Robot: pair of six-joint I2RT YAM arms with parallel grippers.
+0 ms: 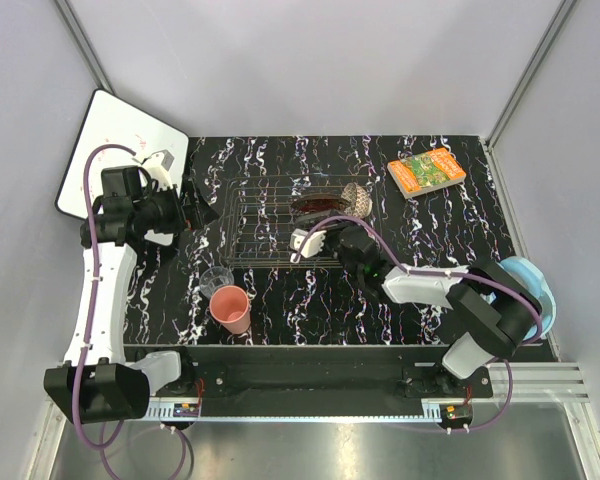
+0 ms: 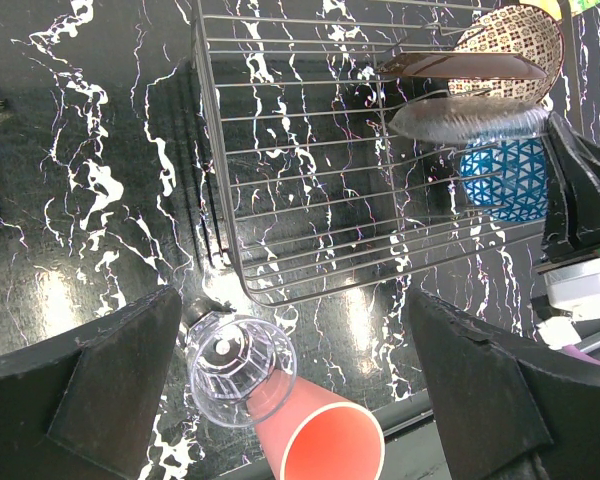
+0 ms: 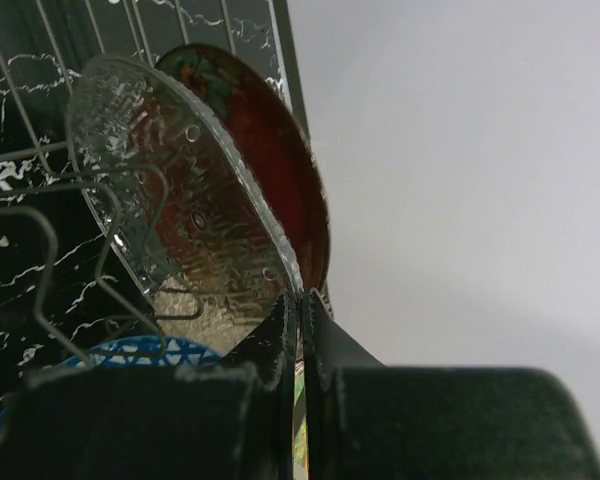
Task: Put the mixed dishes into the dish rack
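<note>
The dish rack (image 1: 270, 228) stands mid-table; it also shows in the left wrist view (image 2: 310, 150). In its right end stand the red flower-rimmed dish (image 3: 270, 150), the clear glass plate (image 3: 180, 180), the blue patterned bowl (image 2: 505, 180) and the tan-red patterned bowl (image 2: 515, 40). My right gripper (image 3: 302, 300) is shut on the glass plate's rim. The pink cup (image 1: 231, 309) and the small clear glass (image 1: 216, 280) stand on the table in front of the rack's left corner, touching. My left gripper (image 2: 295, 385) is open and empty above them.
An orange-green book (image 1: 426, 171) lies at the back right. A white flat board (image 1: 115, 150) leans at the back left behind my left arm. A light blue round thing (image 1: 535, 290) sits at the right edge by my right arm.
</note>
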